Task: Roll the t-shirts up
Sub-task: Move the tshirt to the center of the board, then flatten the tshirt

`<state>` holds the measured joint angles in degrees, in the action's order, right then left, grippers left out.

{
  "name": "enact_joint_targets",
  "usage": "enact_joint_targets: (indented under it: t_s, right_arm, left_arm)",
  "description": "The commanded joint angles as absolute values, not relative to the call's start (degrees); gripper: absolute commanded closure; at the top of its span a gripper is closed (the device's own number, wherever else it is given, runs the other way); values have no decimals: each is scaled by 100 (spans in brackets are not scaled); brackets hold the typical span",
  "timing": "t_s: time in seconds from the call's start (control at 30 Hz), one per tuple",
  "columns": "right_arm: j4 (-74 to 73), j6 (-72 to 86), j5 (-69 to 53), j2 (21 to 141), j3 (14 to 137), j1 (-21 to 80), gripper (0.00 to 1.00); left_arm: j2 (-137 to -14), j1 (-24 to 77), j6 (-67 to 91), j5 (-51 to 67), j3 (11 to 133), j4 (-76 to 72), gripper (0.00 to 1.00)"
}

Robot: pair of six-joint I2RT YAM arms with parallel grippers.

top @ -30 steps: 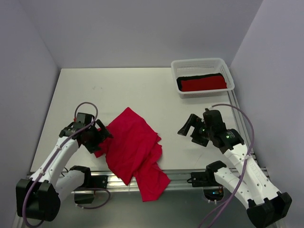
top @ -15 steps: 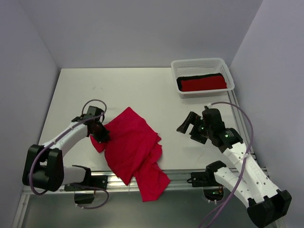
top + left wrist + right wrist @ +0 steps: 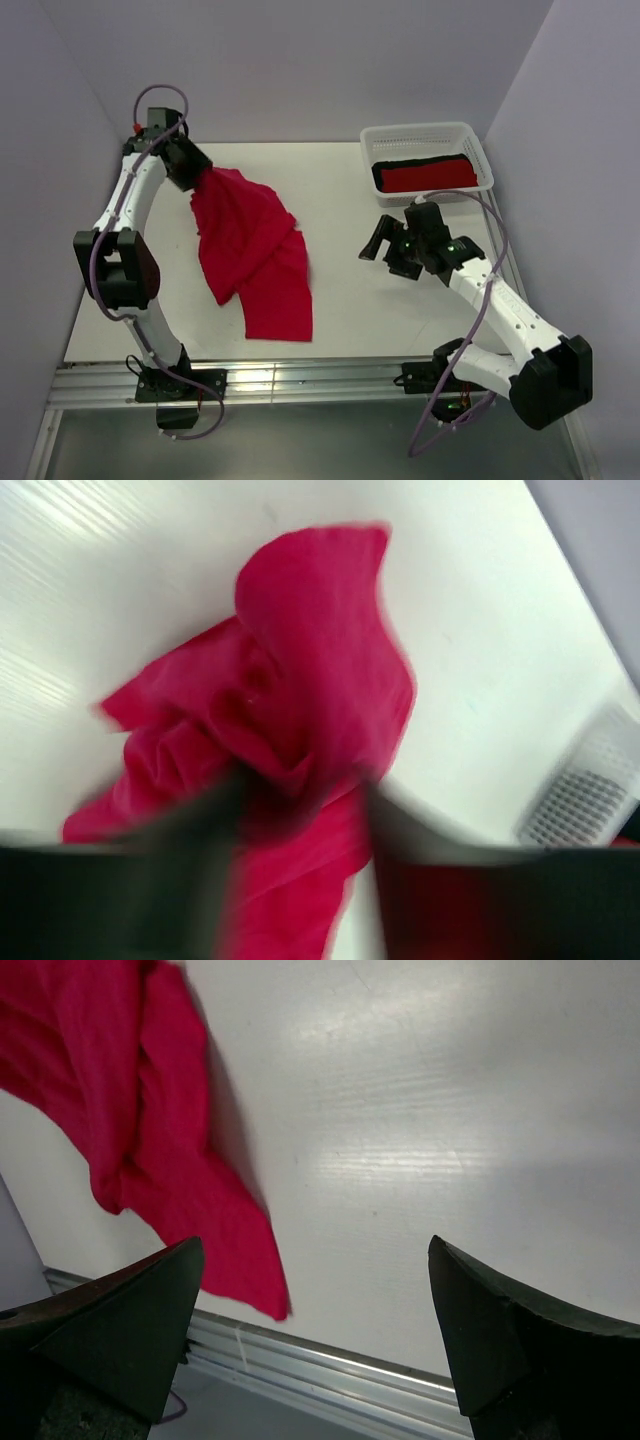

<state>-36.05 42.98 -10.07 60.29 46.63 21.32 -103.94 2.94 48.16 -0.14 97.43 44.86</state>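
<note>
A bright pinkish-crimson t-shirt (image 3: 250,250) lies crumpled and stretched on the white table (image 3: 340,190), running from the far left towards the near middle. My left gripper (image 3: 196,172) is at the far-left side of the table, partly open at the shirt's far corner. The blurred left wrist view shows the t-shirt (image 3: 300,680) bunched between the dark fingers of the left gripper (image 3: 300,805). My right gripper (image 3: 378,245) hovers open right of the shirt, not touching it. In its wrist view the right gripper (image 3: 312,1260) holds nothing, and the t-shirt's hem (image 3: 150,1130) lies to the left.
A white mesh basket (image 3: 420,131) stands at the far right, holding a deeper red roll (image 3: 430,178) and a black bundle (image 3: 420,161). The basket (image 3: 585,795) also shows in the left wrist view. A metal rail (image 3: 300,378) runs along the near edge. Grey walls enclose the table.
My left gripper closed on the shirt's left edge and swung to the far left, dragging the shirt up the table and stretching it out. The right gripper shifted slightly left and stayed open.
</note>
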Motion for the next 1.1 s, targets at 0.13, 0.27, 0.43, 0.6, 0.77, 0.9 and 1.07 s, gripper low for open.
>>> enact_joint_targets:
  t_s: [0.13, 0.27, 0.43, 0.6, 0.77, 0.9, 1.07]
  right_arm:
    - [-3252, 3920, -29, 7144, 5824, 2312, 0]
    - [-3278, 3850, 297, 8268, 6783, 2285, 2]
    - [-3682, 3876, 370, 10245, 8775, 2242, 5]
    - [-4183, 4428, 246, 11748, 10325, 2040, 8]
    - [-4315, 4658, 676, 12322, 11249, 1714, 9]
    - [-4394, 4579, 554, 12682, 11741, 1232, 9]
    - [-4367, 3649, -377, 12639, 12348, 1212, 9]
  left_arm:
    - [-10285, 70, 4211, -45, 9864, 5276, 0]
    - [-8925, 332, 4148, 632, 8501, 4396, 1]
    - [-8517, 1079, 4333, 466, 7762, 4386, 0]
    - [-8402, 1274, 4430, 562, 7252, 4201, 0]
    - [-8568, 1301, 4342, 545, 7110, 4096, 1]
    - [-8946, 1301, 4237, 457, 7101, 3929, 0]
    - [-9667, 1301, 4122, 440, 7329, 3683, 0]
